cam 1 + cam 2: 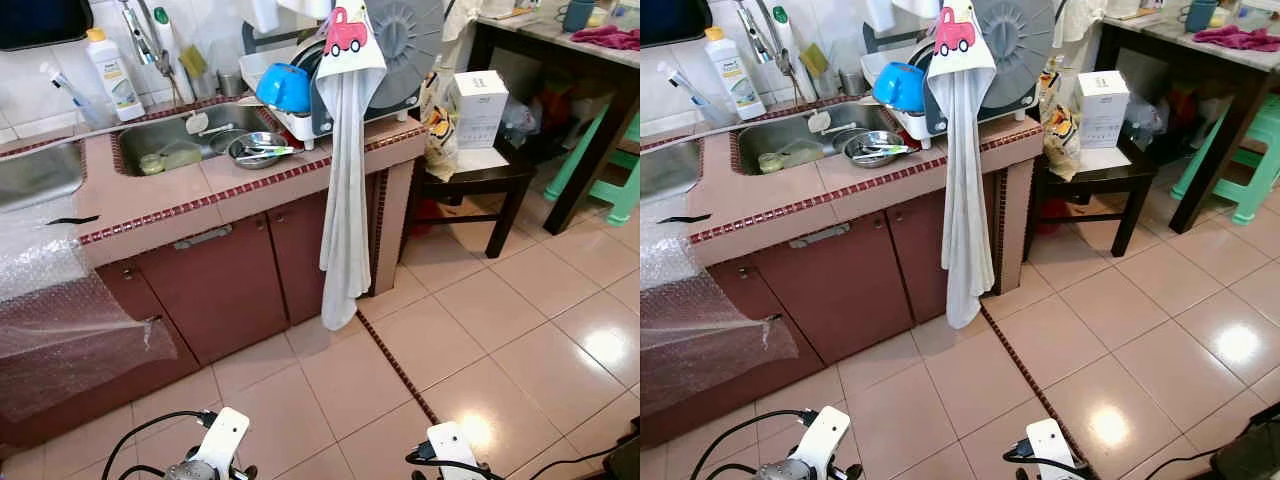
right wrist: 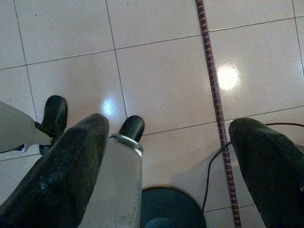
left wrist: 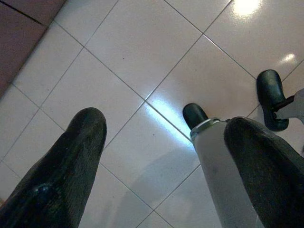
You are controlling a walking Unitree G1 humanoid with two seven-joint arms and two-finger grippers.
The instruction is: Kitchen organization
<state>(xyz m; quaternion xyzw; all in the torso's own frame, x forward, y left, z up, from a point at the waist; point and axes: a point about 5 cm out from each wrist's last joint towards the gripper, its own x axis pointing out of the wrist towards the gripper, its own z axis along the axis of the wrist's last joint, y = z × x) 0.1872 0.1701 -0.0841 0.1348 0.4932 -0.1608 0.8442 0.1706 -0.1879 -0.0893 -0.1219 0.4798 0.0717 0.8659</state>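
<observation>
A pink tiled counter with dark red cabinet doors stands ahead on the left. Its steel sink holds a ladle and a small jar. A steel bowl with utensils sits at the sink's right edge. Beside it a blue bowl rests in a white dish rack. A long white towel hangs down over the cabinet front. Both arms hang low over the floor tiles. My left gripper and right gripper are open with nothing between their fingers.
A detergent bottle stands behind the sink. Bubble wrap drapes over the counter's left end. To the right are a low black table carrying a white box, a dark table and a green stool.
</observation>
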